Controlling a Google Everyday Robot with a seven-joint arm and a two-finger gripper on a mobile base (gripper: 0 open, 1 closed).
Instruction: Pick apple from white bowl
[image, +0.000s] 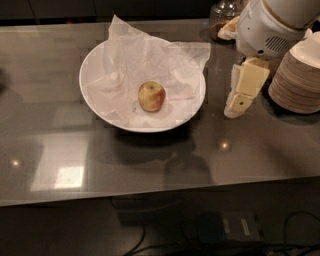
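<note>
Fingers (250, 79) on the gripper (236, 109) are pale yellow and point down. They are fully open, with a wide gap between them. They hold nothing.

Nearest, at the bottom of the frame, is the front edge of a dark, shiny table (150, 165). A bright square of light (65, 176) shines on it at the lower left.

Next comes the white bowl (90, 75), left of the middle of the frame. It is big, round and wide, and it sits on the table. Crumpled white paper (145, 55) lies inside it and sticks up over the far rim.

On the paper, in the middle of the bowl, is the apple (151, 96). It is small and round, far smaller than the bowl. Its skin is yellow-green with a soft red blush, mostly on its right side. Nothing touches it but the paper.

The gripper hangs to the right of the bowl, just beside its rim, over the table. Above it is the fat white arm (270, 27), in the upper right of the frame.

At the right edge stands a stack of beige paper bowls (297, 82). Farthest back, at the top, is a glass jar (222, 17) with something brown inside.
</note>
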